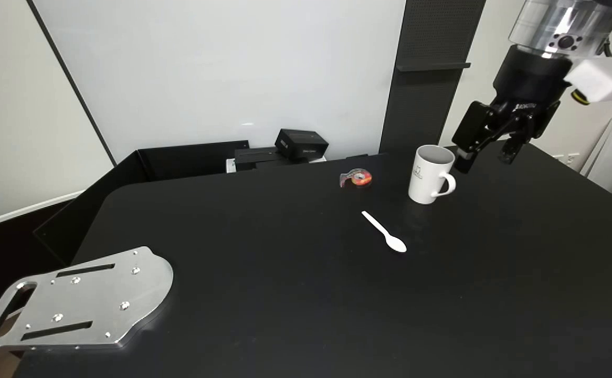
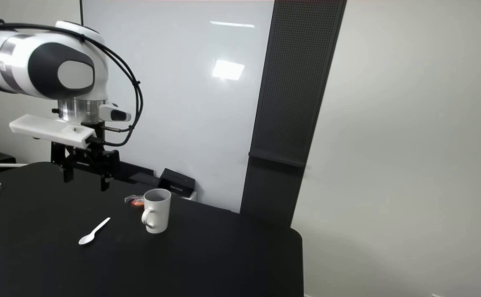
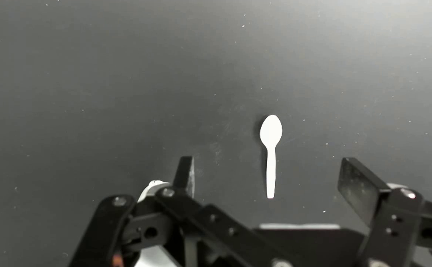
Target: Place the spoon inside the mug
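Observation:
The white spoon [image 1: 386,234] lies flat on the black table, and it also shows in an exterior view [image 2: 95,232] and the wrist view [image 3: 271,155]. The white mug [image 1: 425,178] stands upright close by, its inside partly visible; it also shows in an exterior view [image 2: 159,210]. In the wrist view only white bits of the mug [image 3: 153,257] show behind the left finger. My gripper [image 1: 485,158] is open and empty, above the table, also in an exterior view [image 2: 86,181]. In the wrist view the spoon's handle appears between the wide-apart fingers [image 3: 269,178], well below them.
A small red tape dispenser [image 1: 359,177] lies near the mug, also in an exterior view [image 2: 137,202]. A black box [image 1: 301,143] sits behind the table's back edge. A metal plate [image 1: 96,299] lies at the table's left end. A whiteboard wall [image 1: 232,68] stands behind.

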